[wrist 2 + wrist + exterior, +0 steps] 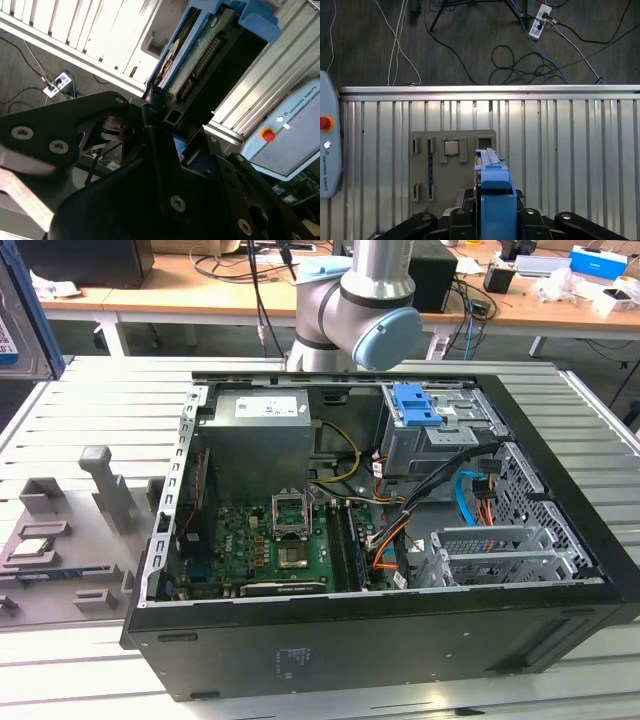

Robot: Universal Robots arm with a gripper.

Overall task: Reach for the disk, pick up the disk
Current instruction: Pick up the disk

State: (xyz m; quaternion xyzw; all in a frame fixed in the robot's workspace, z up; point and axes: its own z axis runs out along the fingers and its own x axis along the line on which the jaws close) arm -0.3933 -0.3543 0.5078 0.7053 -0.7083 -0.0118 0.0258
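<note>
The black two-fingered gripper (pixel 496 212) has its fingers closed against the two flat sides of the disk (pixel 493 167), a rectangular silver metal hard drive in a blue plastic frame, and grips it by one end. In the first wrist view the drive is seen edge-on, its blue frame running straight out from between the fingers. In the second wrist view the gripper (pixel 172 125) clamps the near end of the disk (pixel 200 55), whose green circuit-board side and row of connector pins face the camera. Beyond the drive lies a ribbed silver aluminium table (pixel 570 160), and on it, just beside the drive's far tip, a flat grey plastic tray with slots (pixel 452 200) that holds a small square silver chip (pixel 451 148). A light grey control pendant with a red button (pixel 327 150) lies at the table's edge, and past the table a dark floor carries loose cables and a white power strip (pixel 538 20). In the exterior view the silver and pale blue robot arm (pixel 370 310) stands behind an open black computer tower (pixel 400 640), with a green motherboard (pixel 270 545) and a bare blue plastic bracket (pixel 415 405) inside.
</note>
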